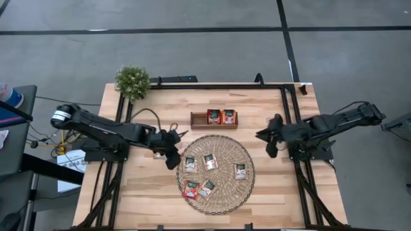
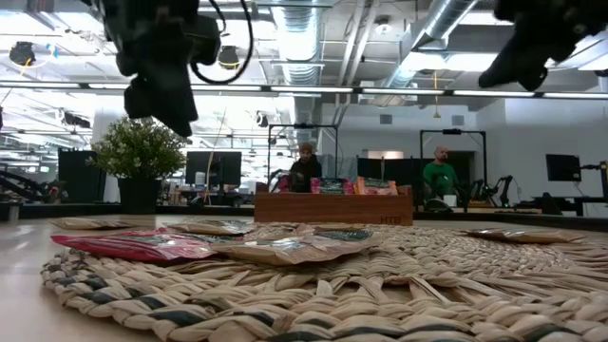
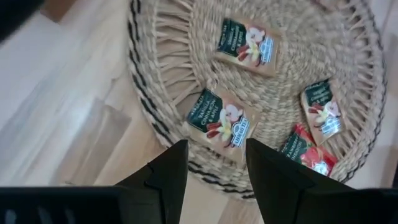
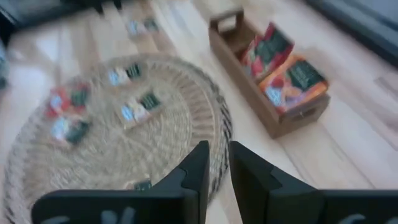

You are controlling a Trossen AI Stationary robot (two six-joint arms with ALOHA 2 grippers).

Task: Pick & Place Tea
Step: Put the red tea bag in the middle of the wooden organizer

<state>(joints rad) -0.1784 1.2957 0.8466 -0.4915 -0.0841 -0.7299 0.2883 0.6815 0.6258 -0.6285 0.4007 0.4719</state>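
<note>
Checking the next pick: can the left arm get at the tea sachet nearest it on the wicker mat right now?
Probably yes. The left gripper hovers open above the wicker mat's near edge, with that tea sachet lying flat and uncovered just ahead, apart from the other sachets. Nothing stands between them.
</note>
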